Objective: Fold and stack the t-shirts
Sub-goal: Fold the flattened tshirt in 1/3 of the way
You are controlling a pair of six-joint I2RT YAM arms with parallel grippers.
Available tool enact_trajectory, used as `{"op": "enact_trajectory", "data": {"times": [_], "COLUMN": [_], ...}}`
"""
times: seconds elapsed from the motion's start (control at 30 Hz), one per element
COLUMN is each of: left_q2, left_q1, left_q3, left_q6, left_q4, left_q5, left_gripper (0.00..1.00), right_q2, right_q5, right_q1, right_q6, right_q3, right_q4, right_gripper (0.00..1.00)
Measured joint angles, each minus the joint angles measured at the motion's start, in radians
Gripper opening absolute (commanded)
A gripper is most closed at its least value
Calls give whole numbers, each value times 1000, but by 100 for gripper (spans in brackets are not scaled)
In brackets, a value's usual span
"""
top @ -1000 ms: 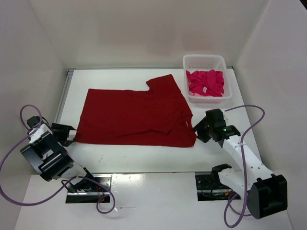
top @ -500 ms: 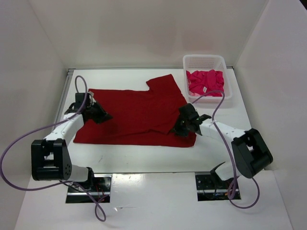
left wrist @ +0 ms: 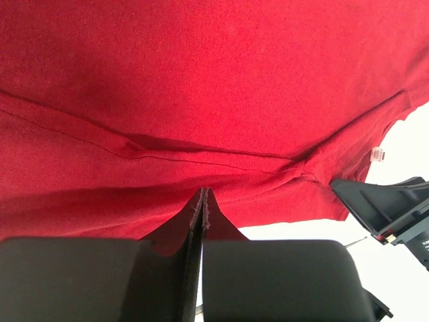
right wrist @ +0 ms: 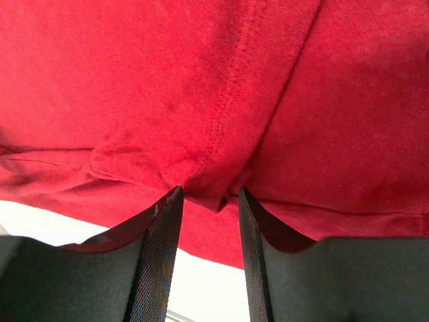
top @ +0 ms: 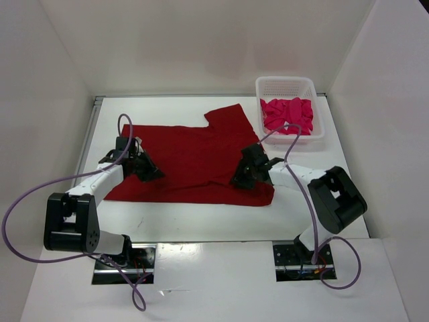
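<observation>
The dark red t-shirt (top: 188,161) lies spread flat on the white table, one sleeve toward the back and the other folded near its right front corner. My left gripper (top: 149,173) hovers just above the shirt's left part. Its jaws are shut, tips (left wrist: 203,191) held above the red cloth (left wrist: 214,80). My right gripper (top: 239,180) is over the folded sleeve at the right. It stands open (right wrist: 208,191), its fingers straddling a raised fold of the red cloth (right wrist: 214,121). A bright magenta-pink t-shirt (top: 287,115) lies bunched in the basket.
The white lattice basket (top: 285,82) stands at the back right corner, just beyond the red shirt's sleeve. White walls close in the table on three sides. Purple cables loop from both arms. The shirt's white tag (left wrist: 379,155) shows near my right gripper (left wrist: 389,208).
Both arms swung in from the table's sides over the red shirt. The left gripper closed and slid slightly right. The right gripper moved left onto the folded sleeve.
</observation>
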Motion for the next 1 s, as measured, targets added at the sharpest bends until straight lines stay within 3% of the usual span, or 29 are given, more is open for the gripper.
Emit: {"op": "enact_trajectory", "data": {"times": [0.13,0.33,0.47,0.7,0.77,0.9,1.0], "left_q2": [0,0,0,1,2,11,13], "left_q1": [0,0,0,0,0,0,0], "left_q3": [-1,-1,-1,0,5,23,37], "left_q6": [19,46,48,49,49,48,48], "left_q4": [-5,-24,-29,-31,-32,-34,-35], "left_q5": [-1,-8,-9,-10,-10,-9,-9], "left_gripper": [0,0,0,0,1,3,4], "right_q2": [8,67,85,185,237,330,354], "right_q5": [0,0,-3,-9,-10,-11,-11], "right_q1": [2,2,2,2,2,2,2], "right_q6": [-1,-11,-17,-43,-49,-58,-61], "right_q3": [9,46,98,317,376,467,494], "right_q4": [5,13,2,-12,-13,-29,-39], "right_gripper": [40,16,7,5,9,45,48]}}
